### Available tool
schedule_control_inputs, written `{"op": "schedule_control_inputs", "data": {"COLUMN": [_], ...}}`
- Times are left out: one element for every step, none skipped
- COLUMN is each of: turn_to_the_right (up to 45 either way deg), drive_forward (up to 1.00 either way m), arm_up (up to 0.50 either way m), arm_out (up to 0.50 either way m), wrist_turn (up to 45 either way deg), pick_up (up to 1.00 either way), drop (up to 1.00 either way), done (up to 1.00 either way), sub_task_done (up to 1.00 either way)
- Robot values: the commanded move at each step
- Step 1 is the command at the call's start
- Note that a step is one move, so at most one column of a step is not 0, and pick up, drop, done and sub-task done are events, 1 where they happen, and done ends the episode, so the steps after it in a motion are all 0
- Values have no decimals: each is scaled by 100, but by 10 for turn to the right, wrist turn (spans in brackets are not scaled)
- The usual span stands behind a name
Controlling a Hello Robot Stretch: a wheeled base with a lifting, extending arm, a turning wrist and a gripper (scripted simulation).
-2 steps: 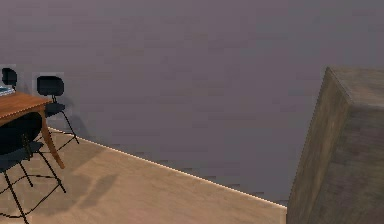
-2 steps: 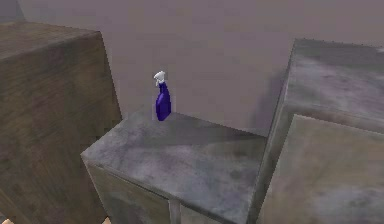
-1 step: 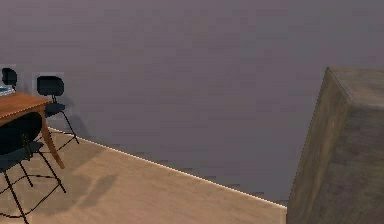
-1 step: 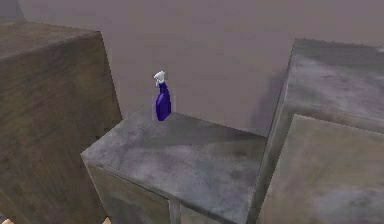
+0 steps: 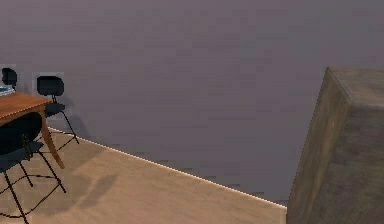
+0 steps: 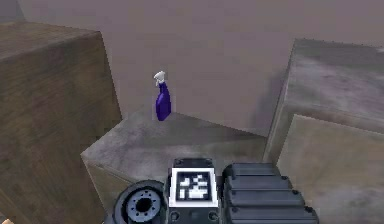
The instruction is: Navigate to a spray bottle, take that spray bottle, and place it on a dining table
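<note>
Grey ledge [image 6: 125, 145] beside tall brown block [image 6: 50, 110], purple spray bottle [image 6: 162, 100] upright; end effector [image 6: 140, 205], hold indiscernible.

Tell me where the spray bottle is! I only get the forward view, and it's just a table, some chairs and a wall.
Observer: In the arm side view, a purple spray bottle with a white top stands upright.
Operator: What's it standing on?
Observer: A low grey-brown block. The bottle is near the block's far edge, by the wall.
Operator: Is anything next to it?
Observer: Taller grey blocks rise at the arm side view's right, apart from the bottle.
</note>
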Motion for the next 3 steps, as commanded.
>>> {"op": "schedule_control_inputs", "data": {"turn_to_the_right": [0,0,0], "drive_forward": [0,0,0], "arm_up": [0,0,0], "arm_out": [50,0,0], "wrist_turn": [0,450,450], "pick_up": [0,0,0], "drop": [0,0,0], "done": [0,0,0], "sub_task_done": [0,0,0]}}
